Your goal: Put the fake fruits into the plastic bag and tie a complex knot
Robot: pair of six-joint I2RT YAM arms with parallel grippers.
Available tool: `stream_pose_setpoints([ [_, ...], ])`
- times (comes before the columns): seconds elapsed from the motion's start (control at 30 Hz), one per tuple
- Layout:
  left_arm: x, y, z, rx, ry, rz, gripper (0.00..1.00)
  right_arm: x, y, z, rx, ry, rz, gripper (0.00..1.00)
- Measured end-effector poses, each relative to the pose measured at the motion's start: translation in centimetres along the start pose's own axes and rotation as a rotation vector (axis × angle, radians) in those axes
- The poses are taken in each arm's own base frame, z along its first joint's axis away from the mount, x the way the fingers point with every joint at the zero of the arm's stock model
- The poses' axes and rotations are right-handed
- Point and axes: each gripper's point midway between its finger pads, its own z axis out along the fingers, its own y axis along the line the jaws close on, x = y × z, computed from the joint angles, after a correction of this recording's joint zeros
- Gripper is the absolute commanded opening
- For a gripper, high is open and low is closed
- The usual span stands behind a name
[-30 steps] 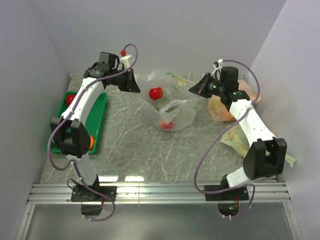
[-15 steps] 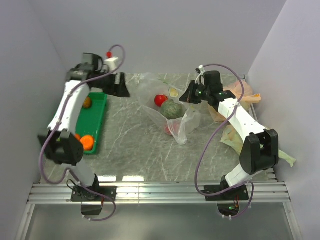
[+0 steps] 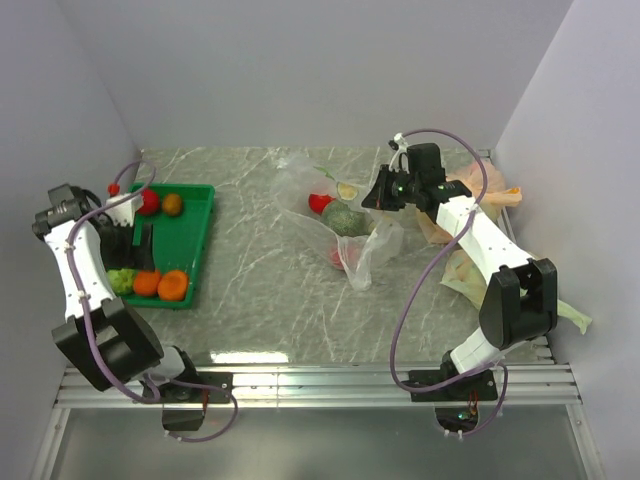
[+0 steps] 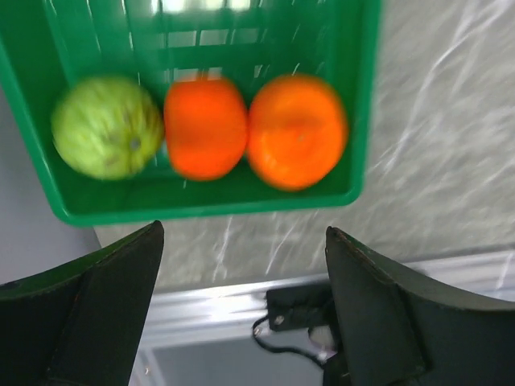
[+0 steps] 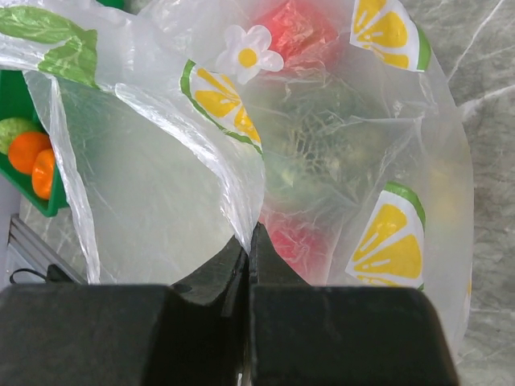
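Observation:
The clear plastic bag (image 3: 345,225) with lemon prints lies mid-table. Inside it show a red fruit (image 3: 320,203), the larger dull green piece (image 3: 343,218) and another red fruit (image 3: 337,257). My right gripper (image 3: 375,196) is shut on the bag's rim, a fold of film pinched between the tips (image 5: 250,233); through the bag (image 5: 161,201) the wrist view shows red fruit (image 5: 302,237) and the green piece (image 5: 322,137). My left gripper (image 3: 140,243) hangs open over the green tray (image 3: 200,230), empty. Below it lie a light green fruit (image 4: 106,126) and two orange ones (image 4: 205,127) (image 4: 298,131).
At the tray's far end sit a red fruit (image 3: 148,202) and a small orange one (image 3: 172,204). An orange-tinted bag (image 3: 450,215) and a pale green bag (image 3: 470,275) lie at the right wall. An aluminium rail (image 3: 320,380) runs along the near edge.
My left arm swung from beside the bag back left over the tray and its gripper opened. The dull green piece now lies in the bag. My right gripper shifted slightly, still pinching the rim.

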Motion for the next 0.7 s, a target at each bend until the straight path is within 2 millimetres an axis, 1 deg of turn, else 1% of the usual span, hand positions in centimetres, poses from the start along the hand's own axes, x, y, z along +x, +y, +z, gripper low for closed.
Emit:
stream_pose_setpoints([
  [0.03, 1.2, 0.5, 0.6, -0.004, 0.037, -0.007, 0.86, 0.0, 0.0, 0.0, 0.000, 0.002, -0.001, 0.00],
  [0.07, 1.9, 1.0, 1.0, -0.010, 0.061, -0.008, 0.86, 0.1, 0.0, 0.0, -0.001, 0.002, -0.001, 0.00],
  [0.13, 2.7, 1.7, 1.7, -0.018, 0.094, -0.012, 0.85, 0.2, 0.0, 0.0, -0.004, 0.006, 0.000, 0.00],
  [0.27, 2.1, 3.5, 3.2, -0.049, 0.098, 0.003, 0.85, 0.3, 0.0, 0.0, -0.006, 0.011, -0.001, 0.00],
  [0.33, 1.9, 4.0, 4.1, -0.047, 0.102, 0.005, 0.84, 0.4, 0.0, 0.0, -0.004, 0.016, -0.001, 0.00],
  [0.43, 2.1, 4.4, 5.5, -0.025, 0.130, 0.002, 0.81, 0.5, 0.0, -0.1, -0.002, 0.021, -0.001, 0.00],
  [0.5, 2.4, 4.5, 6.2, -0.016, 0.144, -0.001, 0.81, 0.6, -0.1, -0.1, -0.002, 0.022, 0.000, 0.00],
  [0.57, 3.1, 4.5, 6.9, -0.015, 0.160, -0.004, 0.81, 0.6, 0.0, -0.1, -0.002, 0.022, 0.001, 0.00],
  [0.6, 3.4, 4.4, 7.1, -0.014, 0.167, -0.005, 0.80, 0.6, 0.0, -0.1, -0.003, 0.022, 0.001, 0.00],
  [0.63, 3.8, 4.4, 7.3, -0.013, 0.176, -0.008, 0.76, 0.6, 0.0, -0.1, -0.003, 0.022, 0.003, 0.00],
  [0.7, 4.4, 4.2, 7.7, -0.006, 0.194, -0.012, 0.74, 0.6, 0.0, -0.1, -0.003, 0.023, 0.005, 0.00],
])
